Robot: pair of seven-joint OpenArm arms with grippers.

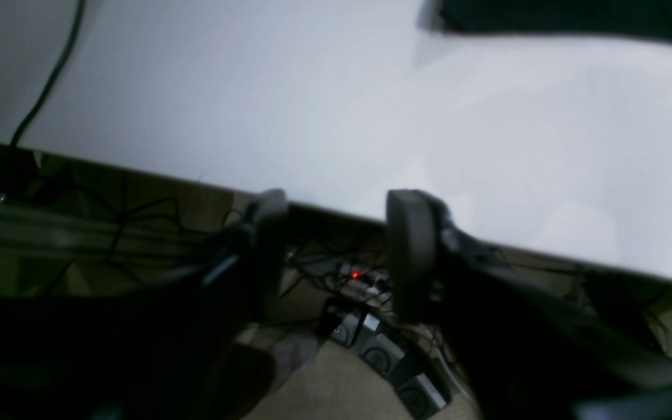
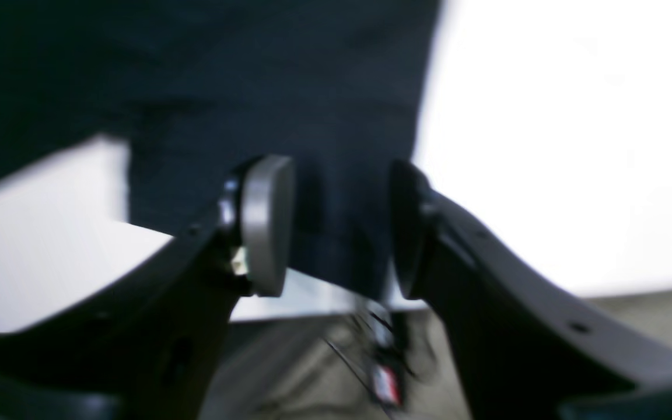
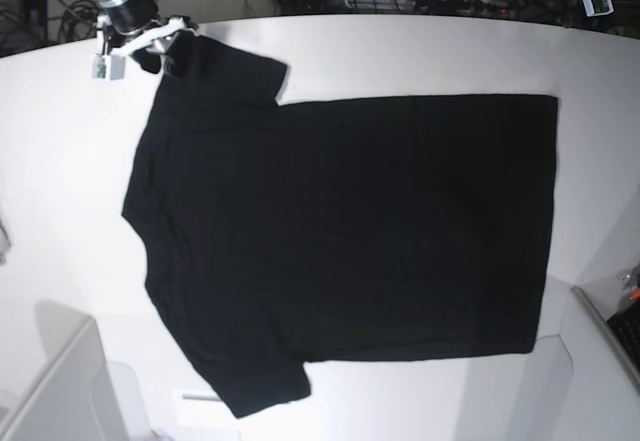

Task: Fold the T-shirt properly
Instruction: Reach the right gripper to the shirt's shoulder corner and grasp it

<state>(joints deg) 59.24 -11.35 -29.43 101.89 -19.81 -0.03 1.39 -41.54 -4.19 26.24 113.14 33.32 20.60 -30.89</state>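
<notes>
T-shirt (image 3: 340,231) lies flat on bench (image 3: 60,191), ready for folding; right end effector (image 2: 342,227) straddles far-left sleeve, jaws apart; left end effector (image 1: 336,251) likewise apart, empty.

**Dark fingers, grey pads, white wrist parts**

The left gripper (image 1: 336,254) has two matt black curved plastic fingers, each tipped with a rounded, oval dark grey pad (image 1: 410,251). The right gripper (image 2: 342,227) is built alike, with a paler grey pad (image 2: 266,224) and small round holes along its black fingers. Seen from the base camera, the right arm's wrist carries white brackets (image 3: 140,41) and black ringed joints.
</notes>
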